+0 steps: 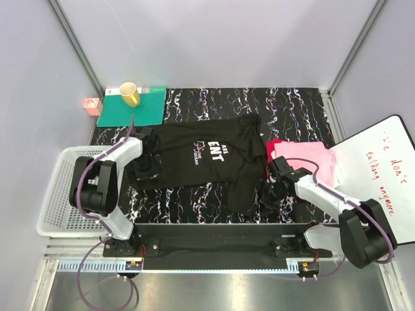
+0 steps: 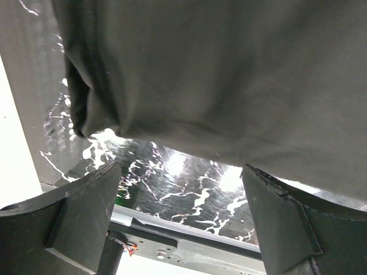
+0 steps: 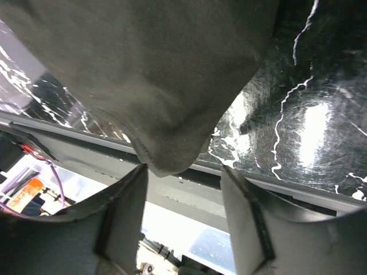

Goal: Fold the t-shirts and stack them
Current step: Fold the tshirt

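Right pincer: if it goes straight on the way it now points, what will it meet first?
Most likely the black t-shirt, whose drooping edge lies just ahead of the open right pincer; the marbled table is behind it.

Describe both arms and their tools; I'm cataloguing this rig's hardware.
The left arm and right arm have white shells, black joint housings and a purple cable looping alongside each. The left tool and right tool are black, with two broad wedge-shaped fingers. No markings show.

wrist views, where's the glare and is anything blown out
Left wrist: two white glare patches on the glossy tabletop just under the black shirt, and the left edge is blown out. Right wrist: a large glare patch on the tabletop at right, overexposed background past the table edge.
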Robot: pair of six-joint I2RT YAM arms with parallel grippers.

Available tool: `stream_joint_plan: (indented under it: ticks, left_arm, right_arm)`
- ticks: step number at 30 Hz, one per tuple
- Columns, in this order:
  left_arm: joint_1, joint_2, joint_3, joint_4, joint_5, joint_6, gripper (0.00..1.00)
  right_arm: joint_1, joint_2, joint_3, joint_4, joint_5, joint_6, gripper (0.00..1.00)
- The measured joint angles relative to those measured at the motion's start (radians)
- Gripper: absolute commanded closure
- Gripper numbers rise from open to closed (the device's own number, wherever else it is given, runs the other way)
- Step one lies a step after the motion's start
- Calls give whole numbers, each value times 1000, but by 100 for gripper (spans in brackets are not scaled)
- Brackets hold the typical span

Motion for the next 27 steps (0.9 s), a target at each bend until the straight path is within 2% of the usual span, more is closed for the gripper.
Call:
stream_joint_plan:
  ticks: [2, 7, 10, 15, 18, 19, 20, 21, 27]
  left_arm:
    - [12, 11, 0, 0, 0, 5, 8]
    - [19, 22, 0, 0, -11, 21, 7]
    - [21, 45, 2, 0, -23, 32, 7]
    - [24, 101, 32, -20, -26, 48, 13]
    - [24, 125, 52, -31, -27, 58, 44]
    - [25, 135, 60, -34, -26, 60, 77]
    - [26, 145, 66, -35, -29, 62, 93]
    - [27, 156, 72, -33, -30, 60, 100]
    - [27, 195, 96, -44, -48, 84, 100]
  right_arm:
    - [11, 21, 0, 3, -2, 0, 43]
    - [29, 41, 0, 16, -4, -1, 72]
    - [32, 70, 0, 29, -14, -3, 83]
    - [32, 95, 7, 33, -17, -8, 89]
    - [32, 100, 21, 34, -17, -12, 89]
    - [32, 100, 28, 35, -17, -14, 89]
    - [32, 100, 37, 35, -17, -16, 89]
    - [32, 100, 46, 35, -17, -19, 89]
    - [32, 100, 120, 21, -6, -35, 89]
